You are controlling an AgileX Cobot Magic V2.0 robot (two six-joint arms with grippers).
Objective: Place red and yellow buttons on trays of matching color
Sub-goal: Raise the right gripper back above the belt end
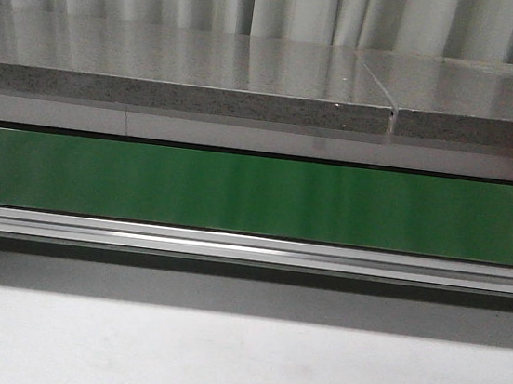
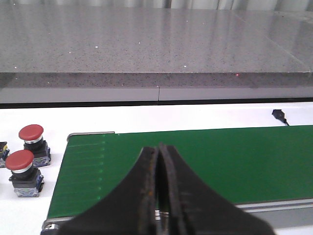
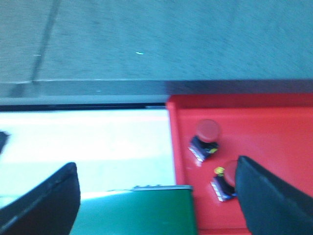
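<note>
Your left gripper point(image 2: 159, 196), fingers clenched empty, sits nearest the two red buttons point(image 2: 23, 167) off the belt's point(image 2: 220, 161) end; right gripper point(image 3: 156, 196) released over red tray point(image 3: 274, 127).

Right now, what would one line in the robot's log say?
left hand: shut, empty, over green belt | right hand: open, empty | red tray: two red buttons | beside belt: two waiting red buttons
</note>
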